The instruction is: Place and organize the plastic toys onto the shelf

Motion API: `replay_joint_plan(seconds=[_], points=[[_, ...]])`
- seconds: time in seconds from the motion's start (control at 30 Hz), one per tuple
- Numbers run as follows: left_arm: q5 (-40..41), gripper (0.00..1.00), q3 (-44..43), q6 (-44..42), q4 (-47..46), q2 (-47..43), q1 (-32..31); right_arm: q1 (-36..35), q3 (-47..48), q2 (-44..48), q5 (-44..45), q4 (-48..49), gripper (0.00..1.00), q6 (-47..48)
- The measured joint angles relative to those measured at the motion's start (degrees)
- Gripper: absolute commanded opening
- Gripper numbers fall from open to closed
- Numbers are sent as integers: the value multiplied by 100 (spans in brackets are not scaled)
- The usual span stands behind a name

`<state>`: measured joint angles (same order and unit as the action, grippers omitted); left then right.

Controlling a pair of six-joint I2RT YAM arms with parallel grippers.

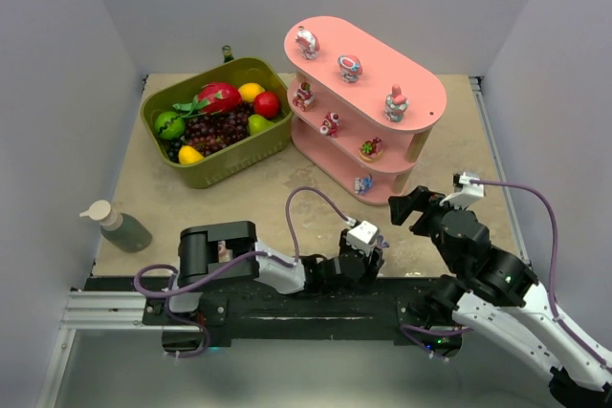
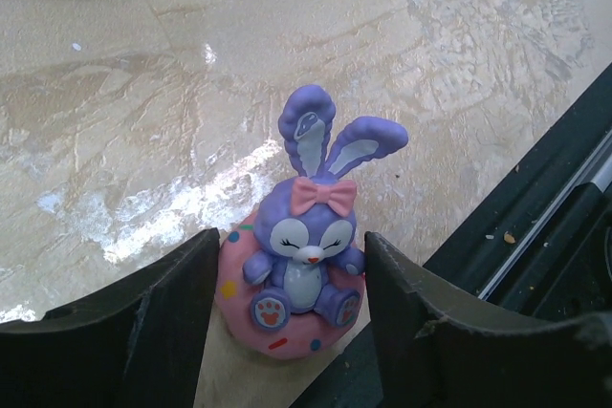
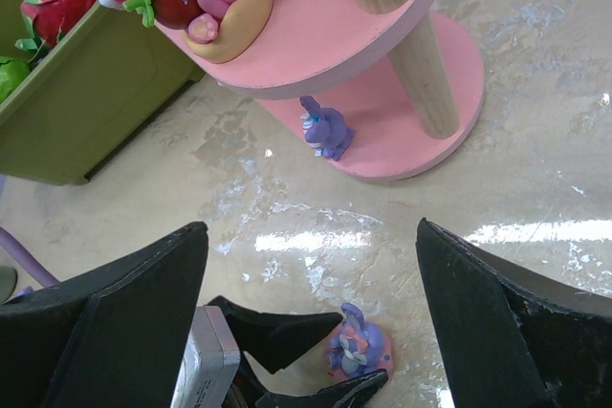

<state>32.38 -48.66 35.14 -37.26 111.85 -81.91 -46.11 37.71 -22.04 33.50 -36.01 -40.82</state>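
At the near table (image 2: 143, 93) edge, between the arm bases: bunny (image 2: 301, 265), purple, pink bow, upright on a pink donut base, facing the left wrist camera. Flat on the table, not lifted.

Left gripper (image 2: 292, 241) low around it, one finger (image 2: 143, 332) at each side of the base, at contact or just short. Cannot tell whether pinching.

To the right, right gripper (image 1: 418, 205) over the table near the shelf's front end. Jaws spread wide, nothing between them. In its wrist view, bunny and left fingers low in frame, between its own two fingers (image 3: 115, 312).

Behind both, shelf (image 1: 378, 74), pink, three boards, slanting back-left to front-right. Toys (image 1: 349, 68) on it: three spaced along the top board, three on the middle board, one on the bottom board near the front end. In right wrist view, small purple one standing on the bottom board, red-and-pink one with a strawberry on the board above.

Left of the shelf, green basket (image 1: 234, 164), corner just beside the shelf's lower boards, touching or not unclear. Fruit (image 1: 218, 97) heaped inside: dark grapes, red, yellow and green pieces.

Near the left wall, bottle (image 1: 120, 228) with pump top, well apart from everything else.
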Motion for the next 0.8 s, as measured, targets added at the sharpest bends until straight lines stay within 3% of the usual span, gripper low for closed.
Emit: replay_joint_plan(seconds=[0.13, 0.2, 0.47, 0.8], points=[[94, 7, -20, 4, 33, 2, -13, 0, 0, 0, 0, -2, 93, 0], [168, 1, 2, 2, 28, -4, -26, 0, 0, 0, 0, 0, 93, 0], [372, 0, 697, -332, 7, -577, 144, 0, 0, 0, 0, -2, 93, 0], [-85, 0, 1458, -1172, -175, -1561, 1335, 0, 0, 0, 0, -2, 92, 0]])
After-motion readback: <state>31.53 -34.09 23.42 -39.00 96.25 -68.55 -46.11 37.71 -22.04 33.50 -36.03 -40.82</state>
